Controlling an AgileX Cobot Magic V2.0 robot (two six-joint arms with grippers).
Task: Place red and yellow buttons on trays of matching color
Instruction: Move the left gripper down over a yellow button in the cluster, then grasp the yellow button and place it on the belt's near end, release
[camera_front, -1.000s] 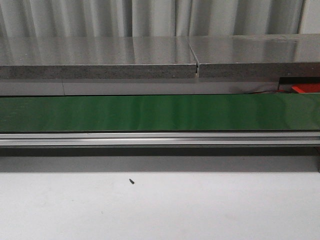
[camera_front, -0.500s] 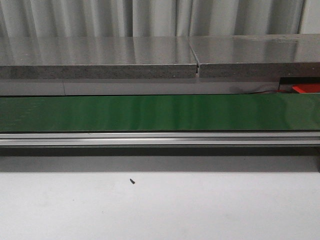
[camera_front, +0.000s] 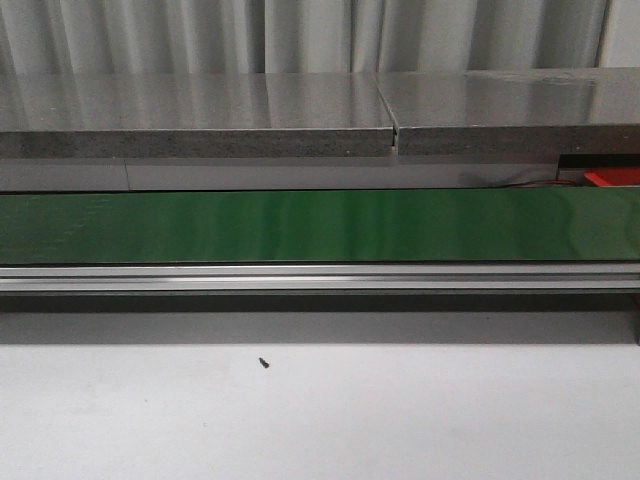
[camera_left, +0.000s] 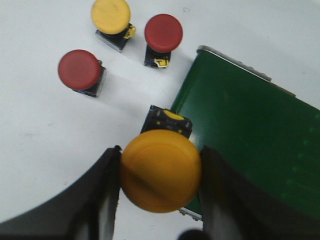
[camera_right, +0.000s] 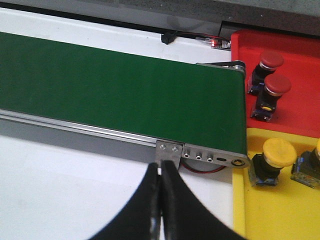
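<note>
In the left wrist view my left gripper (camera_left: 160, 172) is shut on a yellow button (camera_left: 160, 177), held above the white table at the end of the green belt (camera_left: 250, 130). Two red buttons (camera_left: 78, 70) (camera_left: 163, 34) and another yellow button (camera_left: 111, 16) stand on the table beyond it. In the right wrist view my right gripper (camera_right: 161, 172) is shut with nothing in it, above the table by the belt's end. The red tray (camera_right: 295, 55) holds two red buttons (camera_right: 270, 61) (camera_right: 277, 85). The yellow tray (camera_right: 280, 210) holds a yellow button (camera_right: 278, 153) and another at the frame edge (camera_right: 317, 149).
The front view has the green conveyor belt (camera_front: 320, 225) across its width, a metal rail (camera_front: 320, 277) in front and a grey slab (camera_front: 200, 115) behind. A small dark speck (camera_front: 263, 363) lies on the white table. A red corner of the tray (camera_front: 612, 178) peeks at far right.
</note>
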